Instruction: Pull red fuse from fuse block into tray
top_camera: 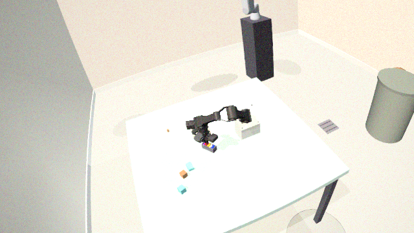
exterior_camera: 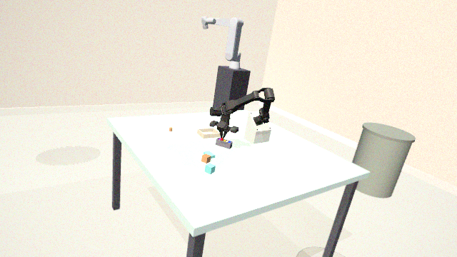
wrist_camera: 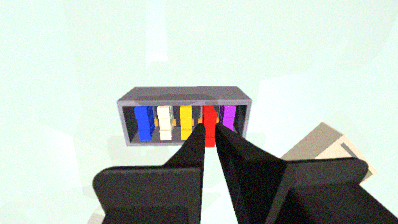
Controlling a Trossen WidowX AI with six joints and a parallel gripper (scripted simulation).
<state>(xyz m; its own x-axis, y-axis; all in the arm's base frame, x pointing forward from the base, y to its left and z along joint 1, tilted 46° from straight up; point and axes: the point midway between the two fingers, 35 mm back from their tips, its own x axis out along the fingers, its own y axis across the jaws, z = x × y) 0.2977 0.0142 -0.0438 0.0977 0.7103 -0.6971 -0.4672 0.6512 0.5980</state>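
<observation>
Wrist view: the red fuse point(wrist_camera: 210, 125) is pinched by the gripper point(wrist_camera: 210, 134), seemingly partly raised from the block point(wrist_camera: 184, 95). Beside the block, the tray point(wrist_camera: 325, 145) is mostly hidden by fingers, on a white table point(exterior_camera: 250, 178).

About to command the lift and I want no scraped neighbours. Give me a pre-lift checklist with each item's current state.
1. End effector shut on the red fuse: ok.
2. Red fuse still seated in the fuse block: no, it already looks partly raised.
3. Fingers clear of the yellow fuse and purple fuse: cannot tell, gaps look very tight.
4. Fingers clear of the block's front edge: cannot tell.
5. Tray visible and unobstructed beside the block: no, partly hidden by the gripper.
</observation>
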